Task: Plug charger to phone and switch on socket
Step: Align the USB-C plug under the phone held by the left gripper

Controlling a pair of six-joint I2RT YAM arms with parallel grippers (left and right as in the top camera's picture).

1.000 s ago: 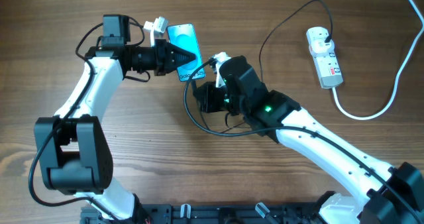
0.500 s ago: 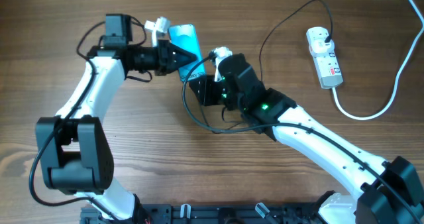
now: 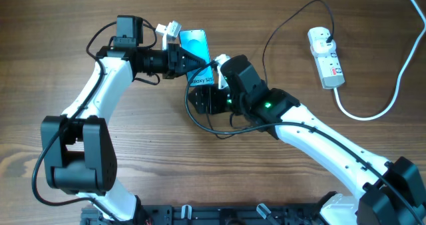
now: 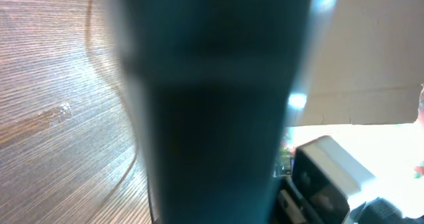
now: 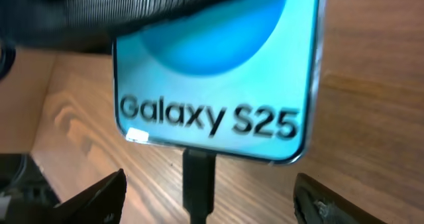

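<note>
phone [image 5: 218, 71] top hidden, thick cord [image 3: 365, 118] cropped

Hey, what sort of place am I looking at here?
Probably a robotics test bench, not a home: a left arm and right arm work over a wooden table, with a phone and a white power strip staged.

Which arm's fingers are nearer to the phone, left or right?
Left. The left fingers are clamped on the phone; the right fingers stand open just past its bottom edge, either side of the plugged-in charger.
</note>
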